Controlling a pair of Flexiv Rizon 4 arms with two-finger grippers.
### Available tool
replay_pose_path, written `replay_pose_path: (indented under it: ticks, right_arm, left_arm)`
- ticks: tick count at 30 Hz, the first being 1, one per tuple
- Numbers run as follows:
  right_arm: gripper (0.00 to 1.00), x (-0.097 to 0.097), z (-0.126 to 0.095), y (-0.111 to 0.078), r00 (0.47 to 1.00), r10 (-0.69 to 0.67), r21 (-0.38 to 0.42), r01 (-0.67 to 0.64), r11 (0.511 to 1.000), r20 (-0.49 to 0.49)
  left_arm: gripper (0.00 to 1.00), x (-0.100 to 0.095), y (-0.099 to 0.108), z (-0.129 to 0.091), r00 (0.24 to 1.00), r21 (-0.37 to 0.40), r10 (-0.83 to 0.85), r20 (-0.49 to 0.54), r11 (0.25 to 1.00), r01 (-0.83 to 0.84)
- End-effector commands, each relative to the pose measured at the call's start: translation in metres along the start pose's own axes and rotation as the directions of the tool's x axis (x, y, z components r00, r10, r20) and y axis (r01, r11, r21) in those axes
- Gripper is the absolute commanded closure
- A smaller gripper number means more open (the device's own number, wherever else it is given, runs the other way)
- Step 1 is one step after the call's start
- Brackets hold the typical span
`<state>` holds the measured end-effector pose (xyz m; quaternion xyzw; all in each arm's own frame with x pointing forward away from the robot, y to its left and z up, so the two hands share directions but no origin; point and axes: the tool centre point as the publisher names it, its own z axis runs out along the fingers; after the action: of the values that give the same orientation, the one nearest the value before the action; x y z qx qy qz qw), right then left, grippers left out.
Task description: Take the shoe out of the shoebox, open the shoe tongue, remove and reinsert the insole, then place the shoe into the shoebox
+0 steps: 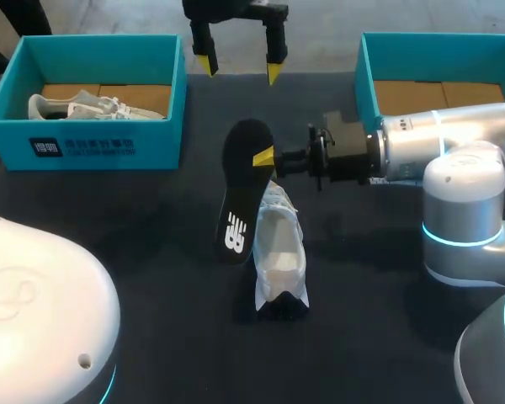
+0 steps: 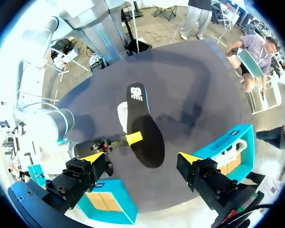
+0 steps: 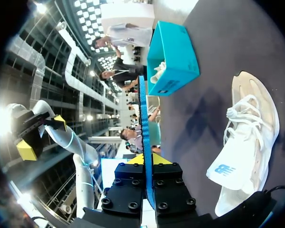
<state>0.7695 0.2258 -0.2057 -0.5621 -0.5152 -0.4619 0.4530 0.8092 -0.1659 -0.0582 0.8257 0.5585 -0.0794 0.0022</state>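
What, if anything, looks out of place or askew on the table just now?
Only the black insole: it is out of the white shoe, pinched in the right gripper and hanging tilted above it. Nothing looks spilled or damaged.

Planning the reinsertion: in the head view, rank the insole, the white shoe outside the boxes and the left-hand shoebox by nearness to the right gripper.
1. The insole, held in the right gripper.
2. The shoe, lying just beneath it.
3. The shoebox, at the far left.
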Motion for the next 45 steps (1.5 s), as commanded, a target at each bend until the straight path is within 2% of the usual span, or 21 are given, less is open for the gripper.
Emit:
replay_pose_path:
  ticks: [1, 7, 12, 15, 26, 31, 45]
  right_arm:
    - [1.00, 0.001, 0.002, -0.001, 1.000, 0.001, -0.003, -0.001, 1.000, 0.004]
    - [1.00, 0.001, 0.002, -0.001, 1.000, 0.001, -0.003, -0.001, 1.000, 0.004]
    - [1.00, 0.001, 0.002, -0.001, 1.000, 0.001, -0.003, -0.001, 1.000, 0.004]
    - [1.00, 0.001, 0.002, -0.001, 1.000, 0.001, -0.003, -0.001, 1.000, 0.004]
    - [1.00, 0.001, 0.002, -0.001, 1.000, 0.001, -0.003, -0.001, 1.000, 0.004]
    - [1.00, 0.001, 0.002, -0.001, 1.000, 0.001, -0.003, -0.001, 1.000, 0.004]
    - [1.00, 0.001, 0.002, -0.001, 1.000, 0.001, -0.003, -0.001, 1.000, 0.004]
  left_arm:
    - [0.00, 0.006, -0.006, 0.001, 1.000, -0.018, -0.003, 0.027, 1.000, 0.004]
    - [0.00, 0.012, -0.013, -0.005, 0.994, -0.046, 0.007, 0.107, 0.999, -0.002]
    - [0.00, 0.027, -0.023, -0.011, 0.977, -0.086, -0.003, 0.212, 0.996, 0.022]
    - [0.00, 0.037, -0.032, -0.013, 0.953, -0.118, 0.000, 0.304, 0.992, 0.037]
    - [0.00, 0.058, -0.059, -0.013, 0.847, -0.213, 0.029, 0.531, 0.972, 0.100]
    - [0.00, 0.068, -0.061, -0.004, 0.776, -0.228, 0.042, 0.630, 0.965, 0.132]
    - [0.00, 0.084, -0.054, 0.005, 0.585, -0.316, 0.147, 0.797, 0.928, 0.197]
